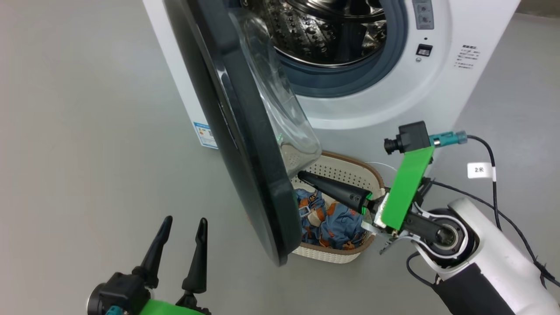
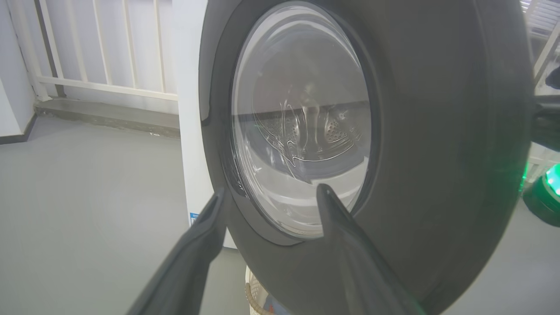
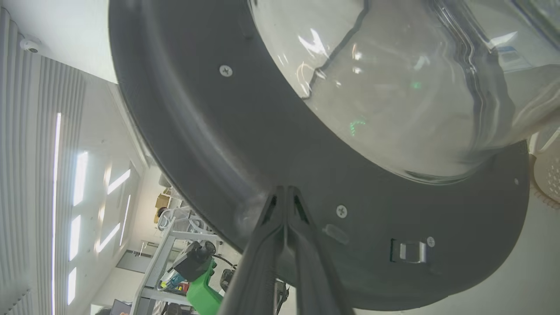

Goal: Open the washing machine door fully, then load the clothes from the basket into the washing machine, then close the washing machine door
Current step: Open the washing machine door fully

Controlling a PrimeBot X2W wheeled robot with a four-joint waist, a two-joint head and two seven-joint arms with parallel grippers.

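My left gripper (image 1: 185,219) has its two fingers spread wide with nothing between them; it hangs over bare grey floor (image 1: 87,109), smooth and matt. Ahead of it, and to its right, stands the washing machine door (image 1: 245,144), swung out nearly edge-on. In the left wrist view, the door's glossy outer face and glass window lie just beyond my fingertips. My right gripper (image 1: 302,175) has its fingers pressed together, gripping nothing; its tip meets the door's inner black rim just under the glass bowl. Directly below that gripper the basket (image 1: 350,162) sits on the floor against the washing machine (image 1: 393,105), the clothes (image 1: 332,223) bunched inside it. Beyond the door the steel drum (image 1: 323,30) gapes. A white railing (image 2: 100,43) lines the far wall to my left gripper's left; long ceiling lights (image 3: 57,175) show past my right fingers.
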